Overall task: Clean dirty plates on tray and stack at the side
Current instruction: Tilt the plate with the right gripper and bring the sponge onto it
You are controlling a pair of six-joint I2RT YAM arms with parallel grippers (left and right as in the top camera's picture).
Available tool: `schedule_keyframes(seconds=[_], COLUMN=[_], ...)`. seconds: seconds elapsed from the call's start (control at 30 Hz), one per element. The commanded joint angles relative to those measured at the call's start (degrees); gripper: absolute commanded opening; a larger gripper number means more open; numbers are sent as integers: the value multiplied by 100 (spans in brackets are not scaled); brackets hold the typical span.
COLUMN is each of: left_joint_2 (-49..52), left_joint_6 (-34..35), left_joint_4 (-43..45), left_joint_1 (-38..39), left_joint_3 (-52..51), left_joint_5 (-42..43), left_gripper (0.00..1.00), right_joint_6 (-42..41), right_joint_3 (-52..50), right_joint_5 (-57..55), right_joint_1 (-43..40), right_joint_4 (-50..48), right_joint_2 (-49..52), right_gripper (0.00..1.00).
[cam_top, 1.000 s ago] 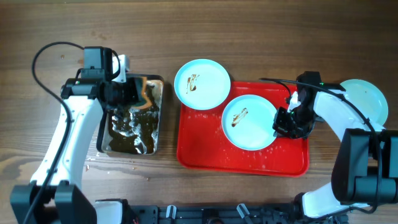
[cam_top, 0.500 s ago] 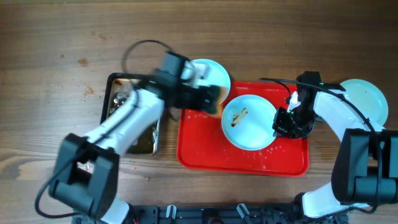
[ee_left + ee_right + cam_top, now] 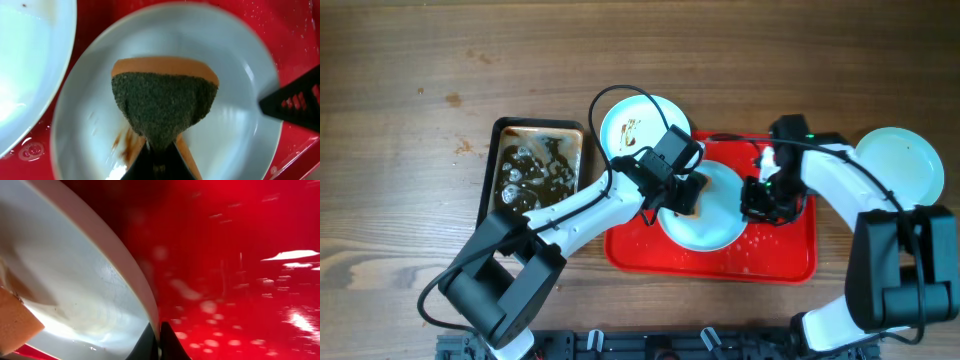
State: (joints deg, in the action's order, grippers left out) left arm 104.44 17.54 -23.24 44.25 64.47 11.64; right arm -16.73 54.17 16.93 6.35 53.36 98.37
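Observation:
A pale plate (image 3: 715, 215) lies on the red tray (image 3: 780, 255). My left gripper (image 3: 682, 197) is shut on an orange sponge with a dark green pad (image 3: 162, 102) and presses it on this plate (image 3: 235, 75), beside a brown smear (image 3: 127, 142). My right gripper (image 3: 760, 200) is shut on the plate's right rim (image 3: 135, 280); one of its fingers (image 3: 295, 100) shows in the left wrist view. A second smeared plate (image 3: 638, 130) rests at the tray's top-left corner. A third plate (image 3: 898, 165) lies on the table to the right of the tray.
A black pan of brown water (image 3: 535, 180) stands left of the tray. Water drops cover the tray floor (image 3: 240, 280). My left arm (image 3: 580, 215) stretches across the tray's left edge. The second plate's edge (image 3: 30, 65) lies close to the sponge.
My left arm has swung from the black pan to the tray's middle plate, bringing the sponge onto it. The plate and my right gripper have shifted a little to the left.

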Motion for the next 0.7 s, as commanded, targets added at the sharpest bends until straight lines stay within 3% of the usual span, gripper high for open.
schedule_keyframes(seconds=[0.0,0.27,0.5,0.57,0.67], left_joint_2=[72,525,743,743,743], left_joint_6=[105,433,404,437,431], left_joint_4=[37,-11,-1102,-1338,-1574], left_joint_1=[4,282,310,310,332], left_joint_3=[15,15,15,15,15], left_joint_5=[-127,-173,-3482,-3821,-3694], left_gripper=[4,4,4,4,4], right_joint_6=[-323,-448,-446,-459,-551], right_joint_3=[-20,-20,-20,-20,-20], right_joint_5=[50,50,50,50,48], right_joint_1=[323,426,426,426,426], right_joint_4=[-109,-155,-90,-90,-96], right_joint_2=[4,4,4,4,4], right_gripper=[4,4,4,4,4])
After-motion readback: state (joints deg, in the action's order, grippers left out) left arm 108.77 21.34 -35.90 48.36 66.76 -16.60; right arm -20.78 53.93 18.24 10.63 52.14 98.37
